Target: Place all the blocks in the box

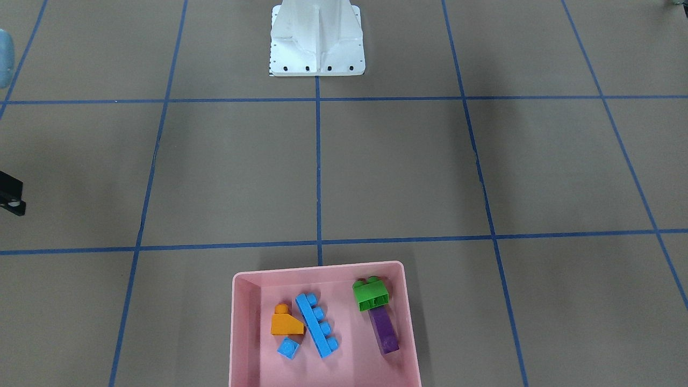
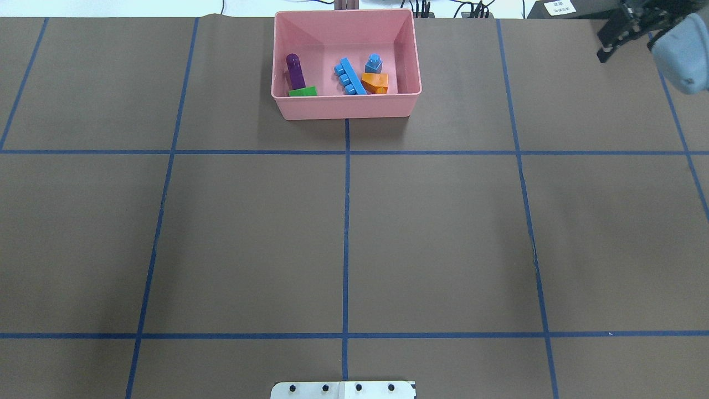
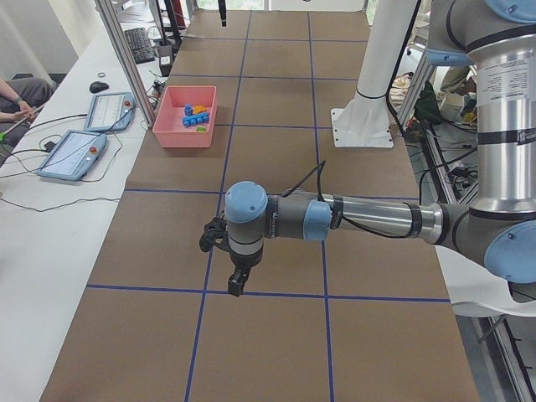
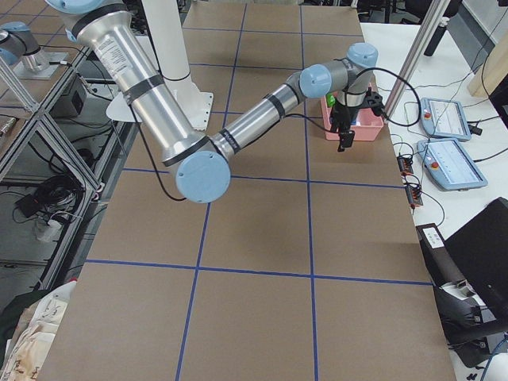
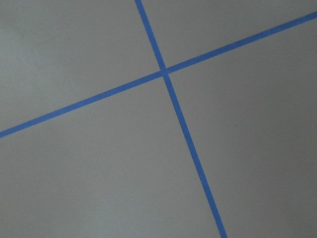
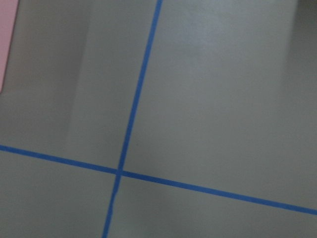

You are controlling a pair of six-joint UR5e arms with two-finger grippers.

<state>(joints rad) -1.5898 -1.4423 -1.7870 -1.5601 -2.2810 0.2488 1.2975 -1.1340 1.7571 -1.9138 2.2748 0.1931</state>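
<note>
Gathered in the pink box [image 1: 317, 267] at the edge of the table [image 1: 376, 172] farthest from the robot base [image 1: 317, 48]: orange block [image 1: 286, 324] touching both the tiny blue block [image 1: 288, 348] and the long blue block [image 1: 319, 325], and, apart from these, green block [image 1: 371, 295] tipped against one end of the purple block [image 1: 385, 329]. Hanging over the table off to the box's side, right gripper [image 4: 343, 143], too poorly seen to tell whether open or closed. Well apart from the box, near a crossing of blue tape lines [image 3: 276, 295], left gripper [image 3: 238, 285], finger state likewise impossible to tell.
</note>
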